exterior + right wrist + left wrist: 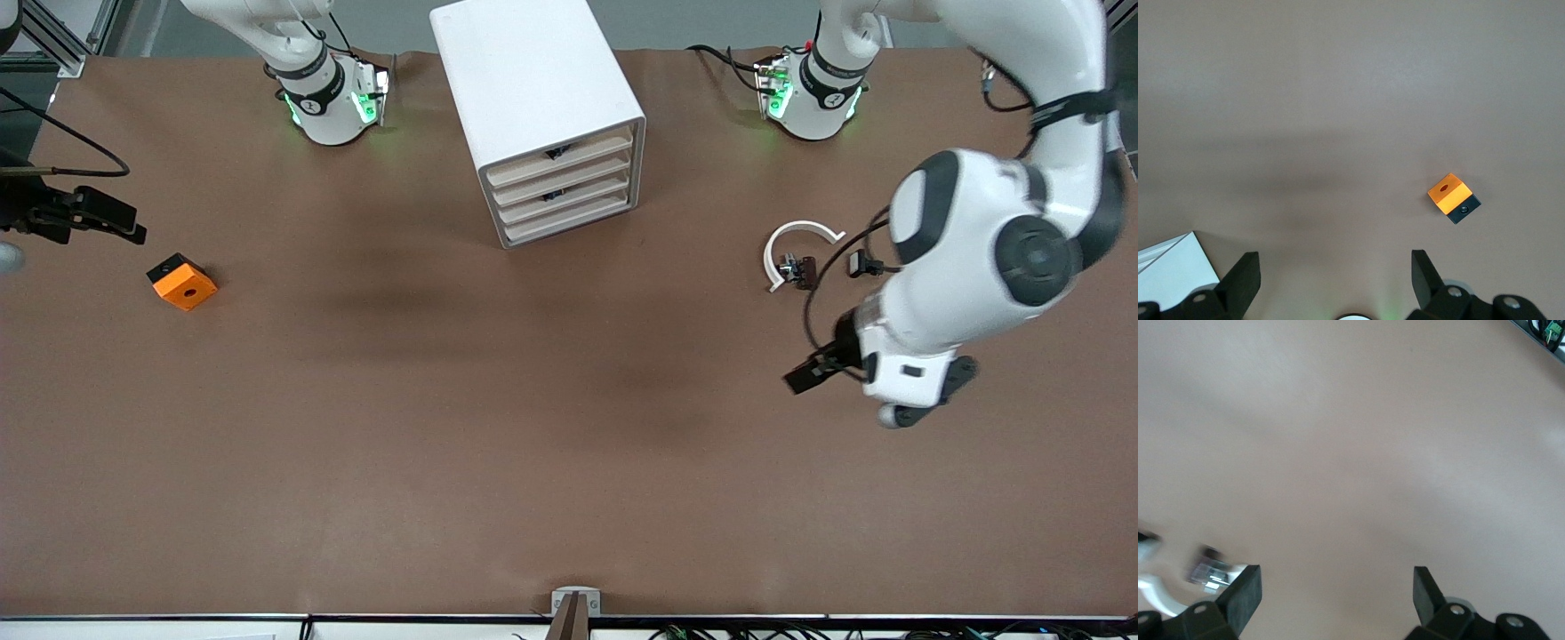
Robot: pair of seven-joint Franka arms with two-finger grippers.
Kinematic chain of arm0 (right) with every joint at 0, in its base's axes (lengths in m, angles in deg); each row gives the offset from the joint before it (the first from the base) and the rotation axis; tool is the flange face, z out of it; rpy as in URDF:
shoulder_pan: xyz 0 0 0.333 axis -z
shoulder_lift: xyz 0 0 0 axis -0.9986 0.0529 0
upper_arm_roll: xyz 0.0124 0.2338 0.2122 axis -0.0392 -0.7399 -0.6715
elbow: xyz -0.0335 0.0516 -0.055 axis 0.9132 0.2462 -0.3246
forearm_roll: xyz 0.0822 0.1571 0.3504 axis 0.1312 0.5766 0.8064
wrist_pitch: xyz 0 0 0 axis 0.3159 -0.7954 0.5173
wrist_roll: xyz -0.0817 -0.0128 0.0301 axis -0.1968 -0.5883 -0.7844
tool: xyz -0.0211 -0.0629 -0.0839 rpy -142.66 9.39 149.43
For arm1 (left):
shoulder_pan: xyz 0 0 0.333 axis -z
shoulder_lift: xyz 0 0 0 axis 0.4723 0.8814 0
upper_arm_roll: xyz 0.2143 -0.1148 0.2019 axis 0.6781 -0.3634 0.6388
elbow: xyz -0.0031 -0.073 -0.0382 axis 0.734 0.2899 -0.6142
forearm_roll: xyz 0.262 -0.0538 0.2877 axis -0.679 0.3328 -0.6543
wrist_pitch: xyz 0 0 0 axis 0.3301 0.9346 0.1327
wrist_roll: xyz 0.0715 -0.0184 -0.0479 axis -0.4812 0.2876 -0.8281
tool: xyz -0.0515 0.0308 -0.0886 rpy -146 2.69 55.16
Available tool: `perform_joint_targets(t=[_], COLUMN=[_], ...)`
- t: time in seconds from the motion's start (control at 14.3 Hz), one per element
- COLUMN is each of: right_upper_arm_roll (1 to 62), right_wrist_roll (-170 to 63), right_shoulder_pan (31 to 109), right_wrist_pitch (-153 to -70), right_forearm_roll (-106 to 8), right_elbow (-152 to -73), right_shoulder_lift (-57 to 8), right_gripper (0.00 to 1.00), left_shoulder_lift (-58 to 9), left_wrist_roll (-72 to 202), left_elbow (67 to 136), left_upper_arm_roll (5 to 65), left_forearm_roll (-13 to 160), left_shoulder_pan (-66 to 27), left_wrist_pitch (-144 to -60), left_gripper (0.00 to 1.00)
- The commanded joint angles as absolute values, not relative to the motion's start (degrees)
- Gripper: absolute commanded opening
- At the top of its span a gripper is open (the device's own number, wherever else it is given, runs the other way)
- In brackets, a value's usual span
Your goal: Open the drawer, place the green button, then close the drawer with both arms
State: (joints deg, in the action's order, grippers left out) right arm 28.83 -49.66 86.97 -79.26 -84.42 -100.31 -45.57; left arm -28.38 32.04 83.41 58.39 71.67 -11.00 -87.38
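Hovering with fingers apart, left gripper (1337, 593) at frame's right, right gripper (1335, 277) at left edge; cabinet (540, 116) shut.

The table (444, 427) is a plain, matte reddish brown, paler and pinkish in both wrist views. The cabinet (524, 71) is white, its four drawers (569, 191) fronted in pale beige. The block (184, 283) is bright orange on top with a small dark hole, and black at its base. The small part (807, 269) is dark brown, with a white curved strip (796, 233) arching from it. Both arms (987, 240) are white with black joint bands; green lights glow at their bases (360, 105). The left gripper (1337, 600) and the right gripper (1335, 280) are black.
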Motion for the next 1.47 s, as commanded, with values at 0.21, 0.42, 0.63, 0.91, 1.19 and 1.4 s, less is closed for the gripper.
perform_joint_targets(t=[0.21,0.42,0.63,0.91,1.19,1.4], right_upper_arm_roll=[28.9,28.9,29.0,29.0,29.0,29.0], right_wrist_roll=[-50.3,-50.3,-50.4,-50.4,-50.4,-50.4], right_shoulder_pan=[87.3,87.3,87.4,87.3,87.4,87.4], right_wrist_pitch=[-79.8,-79.7,-79.7,-79.9,-79.9,-79.8], right_forearm_roll=[-85.2,-85.2,-85.2,-85.2,-85.2,-85.2], right_elbow=[-101.0,-101.0,-100.9,-100.8,-100.7,-100.7], right_shoulder_lift=[-46.1,-46.1,-46.1,-46.1,-46.1,-46.1], right_gripper=[1.00,1.00,1.00,1.00,1.00,1.00], left_shoulder_lift=[-36.8,-41.8,-45.0,-49.0,-51.6,-52.5], left_wrist_roll=[49.5,56.0,57.2,63.2,63.0,62.2], left_elbow=[84.0,84.2,85.0,88.5,91.5,92.1], left_upper_arm_roll=[58.2,58.0,57.9,54.9,47.5,47.7], left_forearm_roll=[63.0,63.0,63.0,63.9,64.0,64.0], left_shoulder_pan=[-13.8,-15.7,-15.7,-20.5,-27.5,-27.6], left_wrist_pitch=[-79.2,-73.7,-71.7,-71.9,-71.9,-71.3], left_gripper=[1.00,1.00,1.00,1.00,1.00,1.00])
